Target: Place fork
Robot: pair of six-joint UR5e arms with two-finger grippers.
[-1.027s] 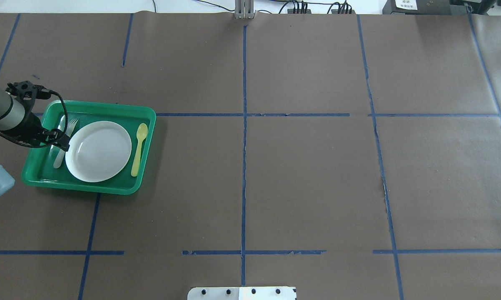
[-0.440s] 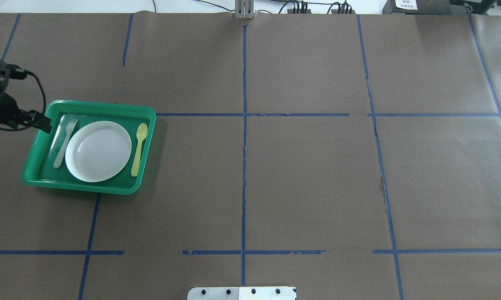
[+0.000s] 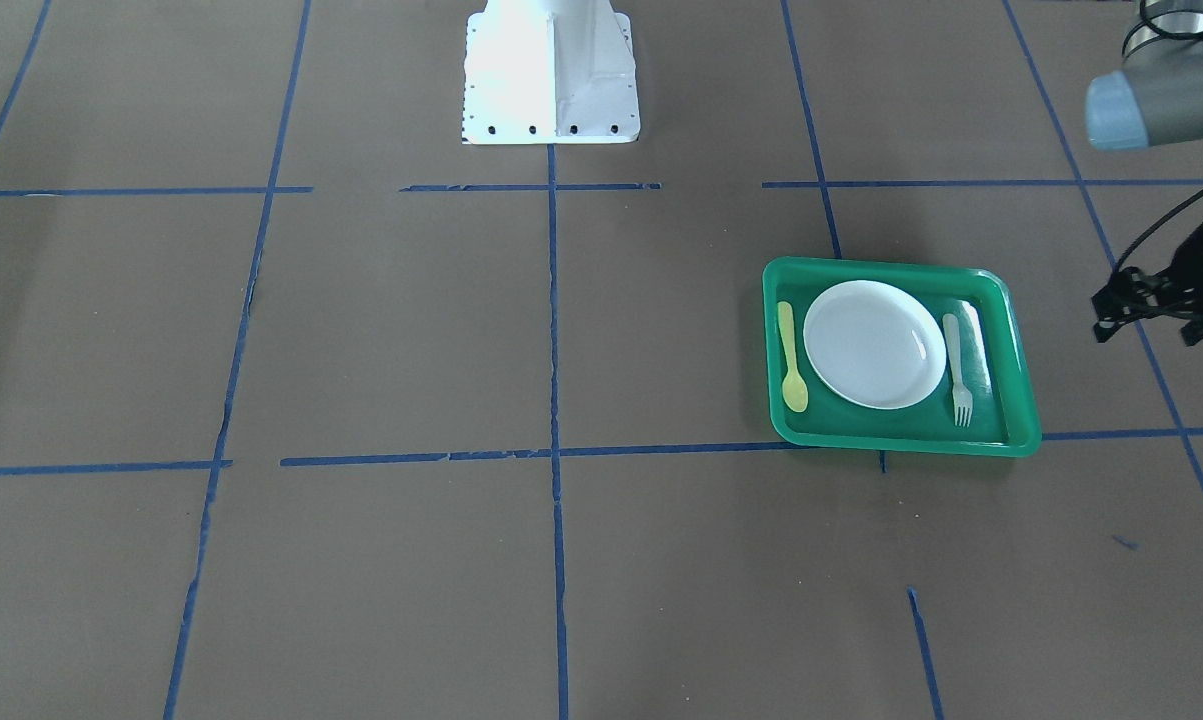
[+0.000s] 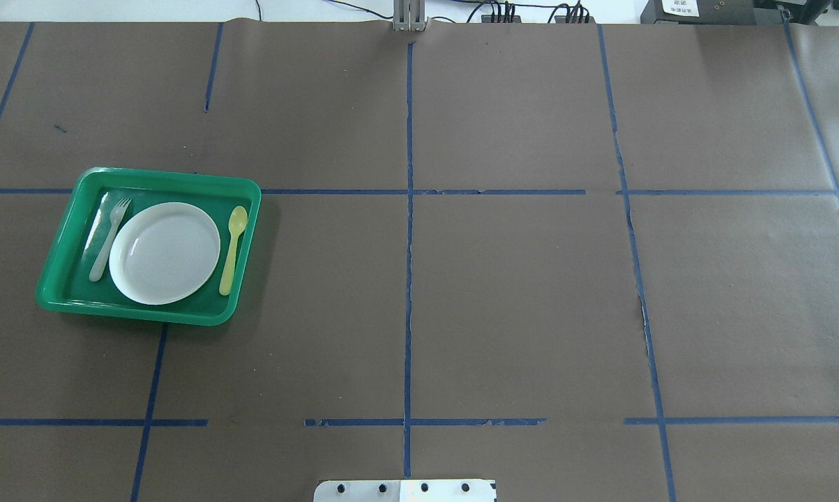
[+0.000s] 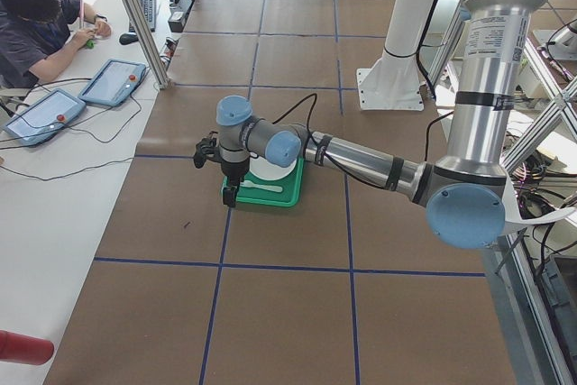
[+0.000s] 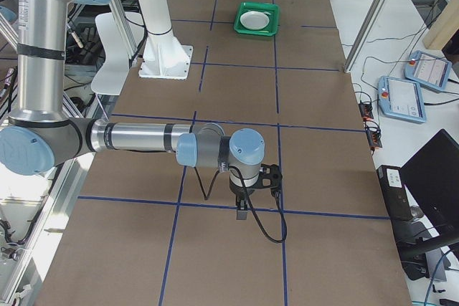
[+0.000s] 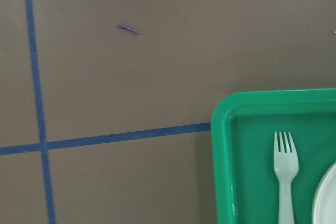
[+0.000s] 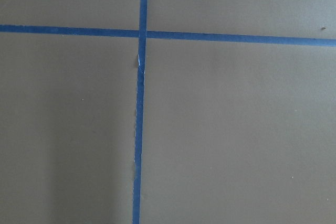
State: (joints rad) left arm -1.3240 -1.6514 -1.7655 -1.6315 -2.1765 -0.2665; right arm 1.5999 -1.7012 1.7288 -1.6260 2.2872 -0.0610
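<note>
The small pale whitish-grey plastic fork lies flat in the shallow green plastic tray. It runs along the tray side nearest the left gripper, just beside the round white plate. The yellow plastic spoon lies beyond the plate, on the side away from that gripper.

The left gripper hangs just outside the tray's edge, apart from the fork. It is out of the overhead view, and in the front-facing view only black parts of it reach in from the border. Its fingers are spread wide. Its wrist camera catches only one tray corner, with the fork's handle cut off at the bottom edge.

The right gripper hangs over the brown, blue-taped tabletop, well apart from the tray. It shows only in the right side view, so its state cannot be told.
</note>
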